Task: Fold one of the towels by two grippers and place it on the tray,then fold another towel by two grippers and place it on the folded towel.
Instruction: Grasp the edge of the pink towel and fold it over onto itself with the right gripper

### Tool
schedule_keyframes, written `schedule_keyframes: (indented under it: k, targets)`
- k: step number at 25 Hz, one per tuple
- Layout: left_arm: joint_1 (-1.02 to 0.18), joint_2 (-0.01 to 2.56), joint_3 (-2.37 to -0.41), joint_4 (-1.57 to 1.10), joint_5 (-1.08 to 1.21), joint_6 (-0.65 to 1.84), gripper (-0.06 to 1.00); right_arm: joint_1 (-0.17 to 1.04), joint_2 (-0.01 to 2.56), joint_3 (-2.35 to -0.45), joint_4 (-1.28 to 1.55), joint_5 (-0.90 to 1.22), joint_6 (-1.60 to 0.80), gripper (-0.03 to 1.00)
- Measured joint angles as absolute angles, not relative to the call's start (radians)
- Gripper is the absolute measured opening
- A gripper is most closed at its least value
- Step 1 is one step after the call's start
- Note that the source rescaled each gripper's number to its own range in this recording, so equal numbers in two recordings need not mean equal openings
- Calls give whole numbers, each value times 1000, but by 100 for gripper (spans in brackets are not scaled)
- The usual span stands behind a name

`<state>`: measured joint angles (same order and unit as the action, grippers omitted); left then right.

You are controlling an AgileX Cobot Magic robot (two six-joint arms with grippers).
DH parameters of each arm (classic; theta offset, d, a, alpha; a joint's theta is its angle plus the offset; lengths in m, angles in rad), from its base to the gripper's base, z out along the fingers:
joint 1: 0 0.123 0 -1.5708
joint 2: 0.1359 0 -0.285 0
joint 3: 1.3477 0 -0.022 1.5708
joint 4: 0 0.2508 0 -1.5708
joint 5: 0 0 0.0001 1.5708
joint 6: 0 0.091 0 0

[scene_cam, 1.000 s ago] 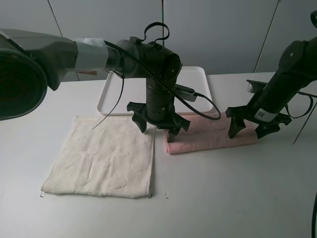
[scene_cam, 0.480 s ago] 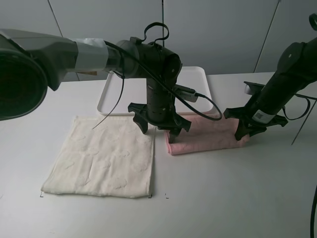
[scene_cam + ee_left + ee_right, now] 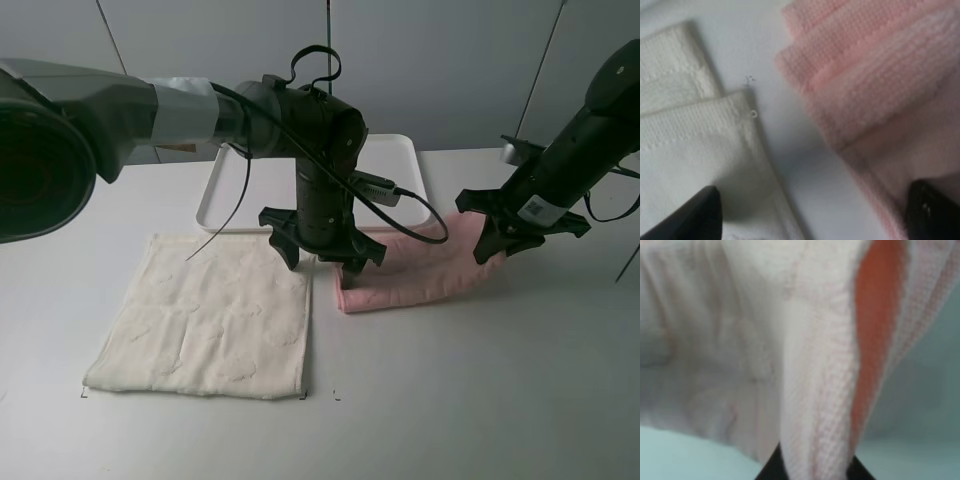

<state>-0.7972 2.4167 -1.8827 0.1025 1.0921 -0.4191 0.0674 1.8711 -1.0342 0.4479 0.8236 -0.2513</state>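
Note:
The pink towel (image 3: 405, 272) lies folded into a long strip in front of the white tray (image 3: 228, 190). My right gripper (image 3: 503, 243) is shut on the strip's right end and holds it lifted off the table; in the right wrist view the cloth (image 3: 810, 365) is pinched between the gripper's (image 3: 815, 469) dark tips. My left gripper (image 3: 318, 266) is open and low over the strip's left end. In the left wrist view one of its fingers (image 3: 695, 215) is over the cream towel (image 3: 690, 150) and the other over the pink one (image 3: 880, 75). The cream towel (image 3: 205, 318) lies flat and unfolded at front left.
The tray is at the back centre, partly hidden behind the left arm (image 3: 310, 130). A black cable (image 3: 400, 215) from the left arm loops over the tray's near edge. The white table (image 3: 480, 380) extends in front and to the right of the towels.
My right gripper has closed on the pink towel's right end, lifted it and pulled it up and slightly to the right. The left gripper has stayed in place.

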Motion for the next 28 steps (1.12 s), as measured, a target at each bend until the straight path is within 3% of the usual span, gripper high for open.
schedule_keyframes:
  k: [9, 28]
  targets:
    - [-792, 2417, -1883, 93, 1090, -412, 95, 67, 1863, -1034, 810, 962, -486, 5]
    - [-754, 2431, -1919, 6, 1115, -318, 95, 116, 1997, -950, 1197, 888, -771, 5]
